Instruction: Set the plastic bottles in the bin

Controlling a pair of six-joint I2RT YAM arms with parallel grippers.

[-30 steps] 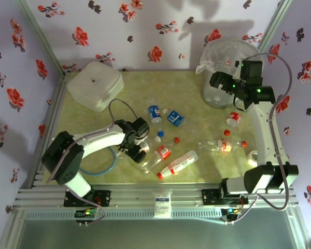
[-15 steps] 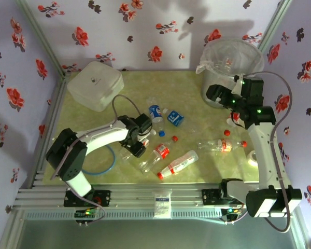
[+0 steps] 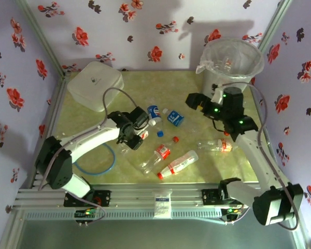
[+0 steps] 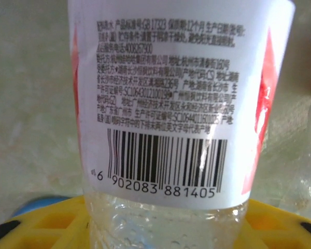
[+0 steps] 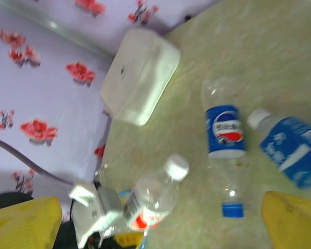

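Left gripper (image 3: 136,137) newly around bottle (image 4: 171,104), barcode 6902083881405

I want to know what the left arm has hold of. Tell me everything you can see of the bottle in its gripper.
The bottle is small and made of clear, slightly crinkled plastic. It has a white cap and a white-and-red wrap label with fine print and a barcode. The left gripper clamps its clear body just past the barcode end, with yellow fingers on either side and the cap end pointing away. It is off the tabletop.
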